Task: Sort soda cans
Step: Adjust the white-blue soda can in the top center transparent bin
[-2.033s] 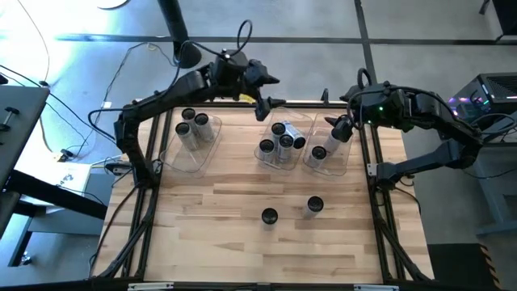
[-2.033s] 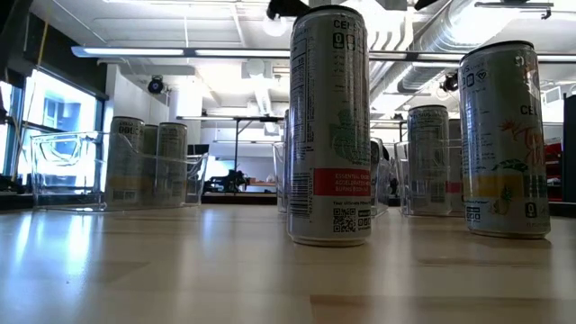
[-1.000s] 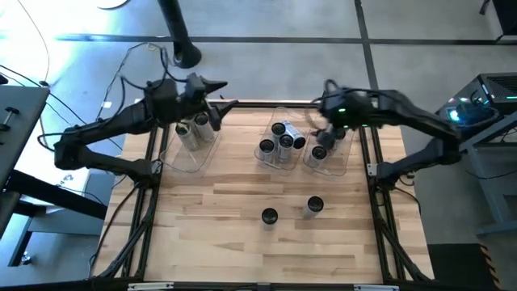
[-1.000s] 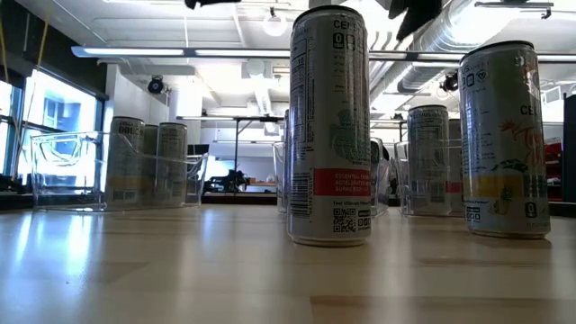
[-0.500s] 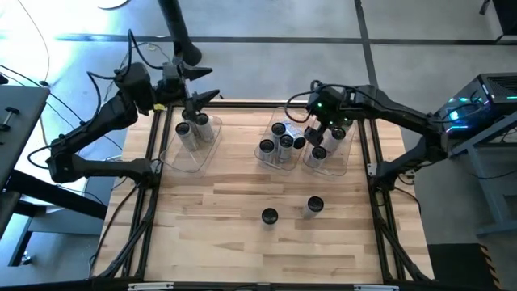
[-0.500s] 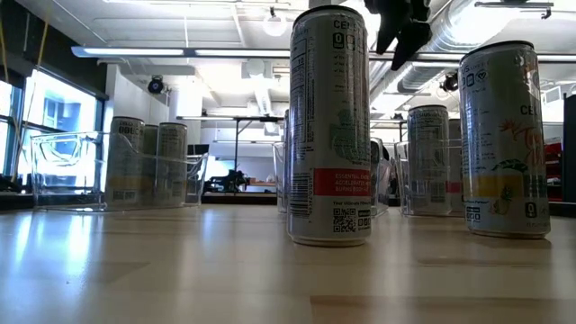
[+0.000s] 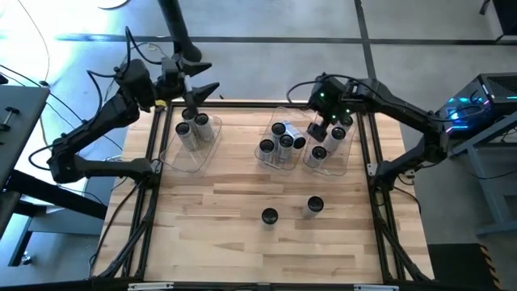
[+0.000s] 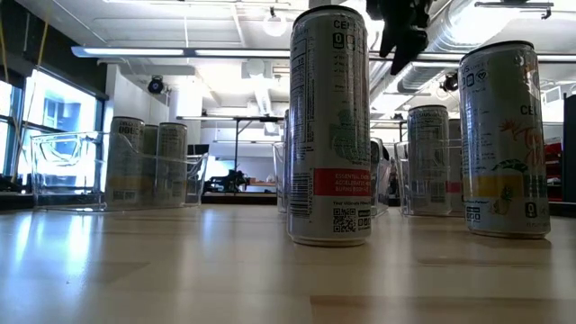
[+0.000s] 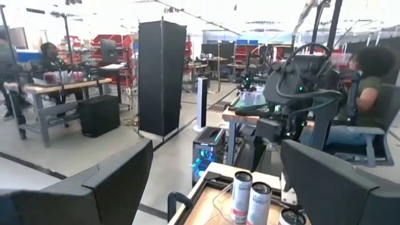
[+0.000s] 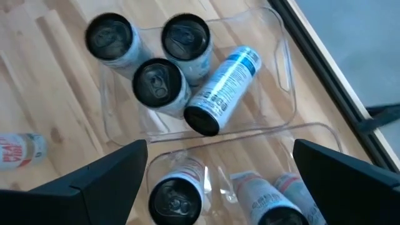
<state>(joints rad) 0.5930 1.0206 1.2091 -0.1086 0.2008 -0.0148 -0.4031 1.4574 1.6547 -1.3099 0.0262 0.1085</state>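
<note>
both pincers read wide and empty to me: from the high view my right gripper [image 7: 329,127] hangs over the right bin [image 7: 333,165], fingers spread, while my left gripper [image 7: 196,98] sits raised at the far edge behind the left bin [image 7: 194,159], fingers also apart. same view, the soda cans [image 7: 284,139] are mostly binned: three in the left bin, a cluster in the middle bin [image 7: 278,161] with one lying on its side, more in the right bin, and two standing loose on the table [image 7: 218,210] nearer the front. low view: two loose cans loom close, the bins sit behind, and a dark gripper hangs near the top. left wrist view: i see my two fingers spread, cans at the table's far end, and people seated in the room. right wrist view: fingers wide over the middle and right bins, the tipped can plain to see.
</note>
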